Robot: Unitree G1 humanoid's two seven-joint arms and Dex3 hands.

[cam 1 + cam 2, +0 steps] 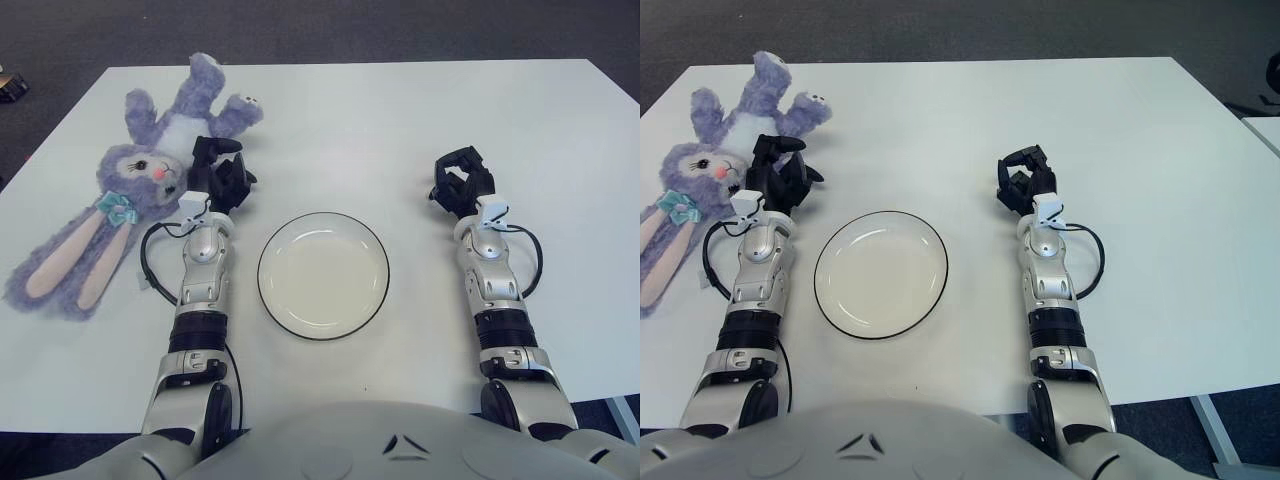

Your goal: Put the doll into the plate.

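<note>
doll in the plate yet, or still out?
Out. The doll lies on the table to the left of the plate, which holds nothing. The left hand is beside the doll, not gripping it.

The plush rabbit doll [140,170] looks fuzzy; the plate [323,275] glossy and smooth; the bench [400,120] matt white.

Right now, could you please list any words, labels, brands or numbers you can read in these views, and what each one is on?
None can be read.
Purple plush rabbit doll: no tag or lettering shows.
Round white plate with a dark rim: blank.
White table: unmarked.
Left robot hand and right robot hand: no legible markings.
</note>
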